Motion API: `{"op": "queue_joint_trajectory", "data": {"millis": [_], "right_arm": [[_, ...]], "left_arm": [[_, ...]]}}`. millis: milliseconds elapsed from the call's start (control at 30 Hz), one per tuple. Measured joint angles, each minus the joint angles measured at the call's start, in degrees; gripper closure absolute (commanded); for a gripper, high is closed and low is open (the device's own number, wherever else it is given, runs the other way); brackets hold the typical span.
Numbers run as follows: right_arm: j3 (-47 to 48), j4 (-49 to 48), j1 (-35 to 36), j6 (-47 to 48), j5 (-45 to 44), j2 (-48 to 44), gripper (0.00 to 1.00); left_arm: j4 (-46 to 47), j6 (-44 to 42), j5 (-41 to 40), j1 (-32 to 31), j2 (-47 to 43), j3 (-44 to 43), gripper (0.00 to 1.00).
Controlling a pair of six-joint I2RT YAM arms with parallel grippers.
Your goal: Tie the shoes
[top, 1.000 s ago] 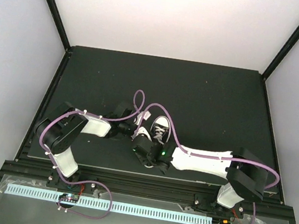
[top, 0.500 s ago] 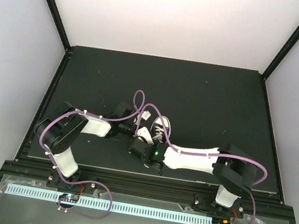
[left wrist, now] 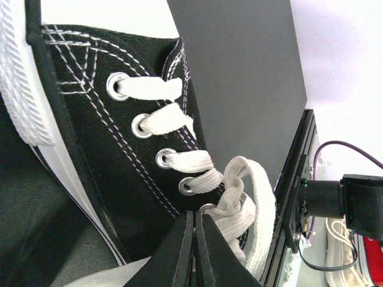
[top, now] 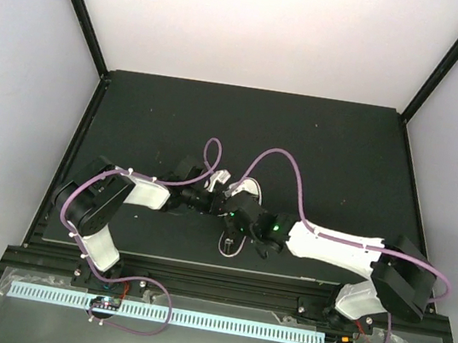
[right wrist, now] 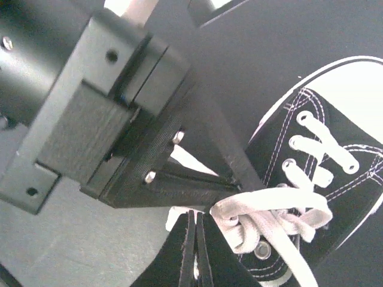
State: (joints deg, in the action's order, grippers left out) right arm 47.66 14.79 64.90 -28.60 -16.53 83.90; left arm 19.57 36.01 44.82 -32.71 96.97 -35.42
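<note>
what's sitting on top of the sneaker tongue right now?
A loose bunch of white laces lies over the top eyelets of the sneaker. The left gripper and right gripper tips reach it, both shut. The tongue beneath and any pinched lace are hidden.

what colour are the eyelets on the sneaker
Silver metal eyelets on the black sneaker; clearest in the left wrist view.

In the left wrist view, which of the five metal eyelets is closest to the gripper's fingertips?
The last eyelet of the row, beside the knotted laces: it sits just above the left gripper; the other four lie farther along the sneaker.
</note>
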Motion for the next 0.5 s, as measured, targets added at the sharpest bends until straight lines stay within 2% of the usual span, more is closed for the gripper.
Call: {"op": "queue_joint_trajectory", "data": {"millis": [267, 500], "right_arm": [[-4.22, -6.01, -6.58, -0.94, 11.98, -4.72, 0.98], [-8.35, -8.63, -11.37, -3.54, 15.58, -8.39, 0.98]], "left_arm": [[-1.16, -0.55, -2.12, 0.00, -0.70, 0.00, 0.99], [-2.73, -1.60, -5.14, 0.00, -3.50, 0.07, 0.98]]}}
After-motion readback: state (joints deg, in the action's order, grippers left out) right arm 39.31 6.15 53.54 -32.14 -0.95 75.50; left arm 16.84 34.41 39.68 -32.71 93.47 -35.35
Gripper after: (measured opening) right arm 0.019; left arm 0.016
